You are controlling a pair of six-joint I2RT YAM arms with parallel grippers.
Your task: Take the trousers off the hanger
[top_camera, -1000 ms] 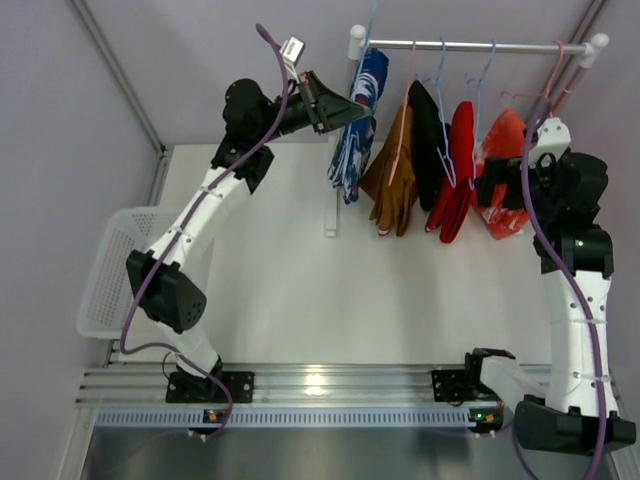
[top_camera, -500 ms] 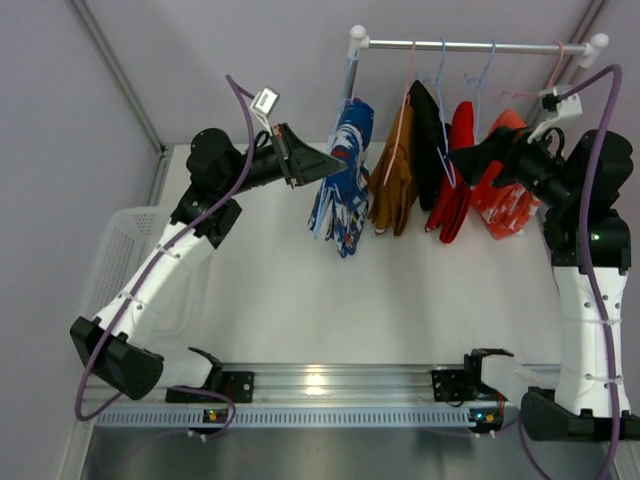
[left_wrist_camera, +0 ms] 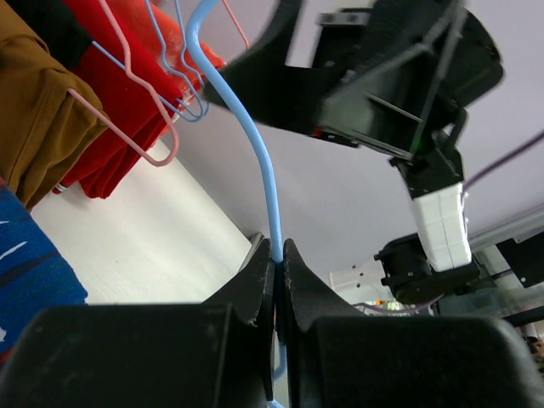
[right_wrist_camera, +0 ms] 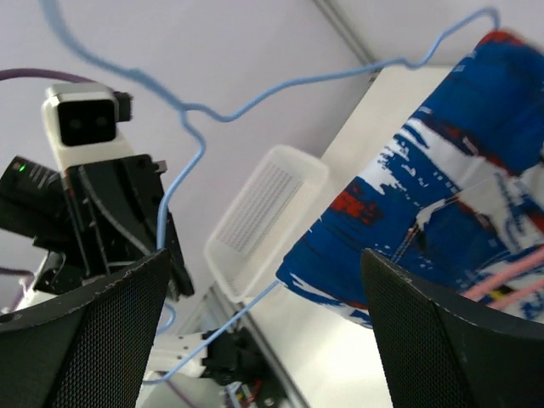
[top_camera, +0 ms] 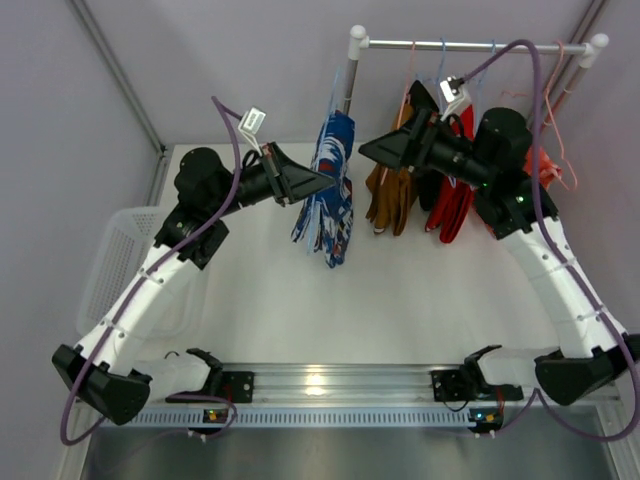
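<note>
Left gripper [top_camera: 322, 181] is clenched on the light blue hanger [top_camera: 335, 95]; in its own wrist view the two black fingers [left_wrist_camera: 255, 280] are pressed together with the blue wire [left_wrist_camera: 259, 161] pinched between their tips and rising up out of them in a curve. From above I see that hanger held off the rail [top_camera: 480, 45], just left of the rail's left post; the blue patterned trousers [top_camera: 325, 205] are draped over it and hang free above the table [top_camera: 270, 300], their lower end not touching it as far as I can tell.

Right gripper [top_camera: 368, 150] is released; in its wrist view the two mesh-faced pads [right_wrist_camera: 85, 340] stand wide apart at the bottom corners, gripping nothing. It points left toward the blue patterned trousers [right_wrist_camera: 425, 204], near them but apart; the hanger [right_wrist_camera: 195, 136] crosses the view in front of it, its hook at the upper left resting on nothing that I can see. Beyond the wire I make out the left arm's wrist and the white basket [right_wrist_camera: 268, 200].

On the rail, the tan-brown trousers [top_camera: 390, 195] hang nearest the post; then the black trousers [top_camera: 422, 100], partly hidden by the right arm; then the red trousers [top_camera: 450, 205]; an orange-red garment [top_camera: 547, 163] shows behind that arm at the rail's right end. From the left wrist I see the tan-brown [left_wrist_camera: 34, 127] and red [left_wrist_camera: 119, 93] pairs side by side. White basket [top_camera: 105, 280] sits at the table's left edge, under the left arm.
</note>
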